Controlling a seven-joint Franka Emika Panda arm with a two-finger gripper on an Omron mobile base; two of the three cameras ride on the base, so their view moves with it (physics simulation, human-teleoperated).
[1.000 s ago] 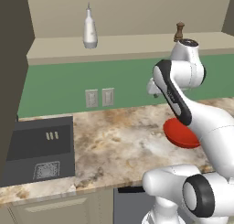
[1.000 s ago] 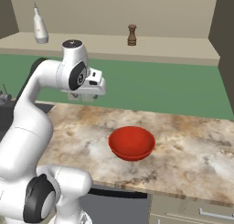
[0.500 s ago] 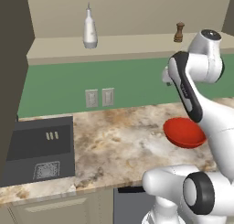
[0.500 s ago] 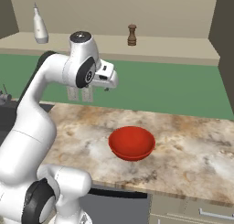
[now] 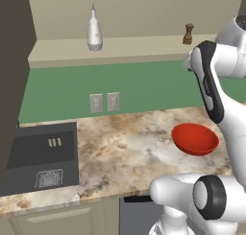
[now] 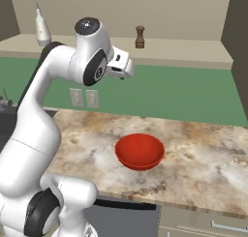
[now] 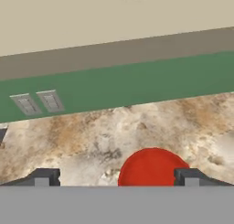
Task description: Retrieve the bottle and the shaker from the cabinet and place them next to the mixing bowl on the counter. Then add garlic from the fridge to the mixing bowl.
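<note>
My gripper (image 7: 116,177) hangs empty, jaws spread wide, raised above the counter (image 5: 125,147) and just below the cabinet (image 6: 184,57) shelf. The shaker (image 6: 140,37) stands upright on that shelf, a little above and beyond my hand: small, dark brown, mill-shaped, with a round knob. The bottle (image 5: 94,28), pale and pear-bodied with a thin neck, stands well apart to the left on the same shelf. The red bowl (image 7: 153,168) sits on the counter below me.
</note>
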